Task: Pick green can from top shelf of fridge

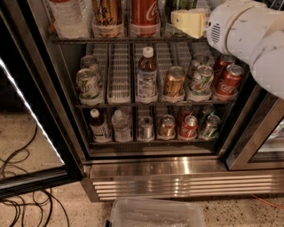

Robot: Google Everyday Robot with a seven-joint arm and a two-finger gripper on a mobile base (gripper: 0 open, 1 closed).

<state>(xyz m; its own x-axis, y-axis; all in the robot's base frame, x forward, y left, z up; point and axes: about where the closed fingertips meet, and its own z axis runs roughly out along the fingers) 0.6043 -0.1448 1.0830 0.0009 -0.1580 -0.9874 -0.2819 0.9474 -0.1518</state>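
The fridge (155, 170) stands open with its dark interior in view. On the top shelf (75, 40) stand a water bottle (66, 15), a gold can (108, 15), a red cola can (144, 15) and, furthest right, the green can (176, 5), of which only a dark green strip shows. My gripper (187, 22), pale yellow on a bulky white arm (248, 35), is at the top right. It sits directly in front of the green can at shelf height and hides most of it.
The middle shelf holds several cans and a brown bottle (146, 75); the lower shelf holds small bottles and cans. The open glass door (26, 111) stands at the left. Black cables (22, 199) lie on the floor. A clear plastic bin (155, 215) sits before the fridge base.
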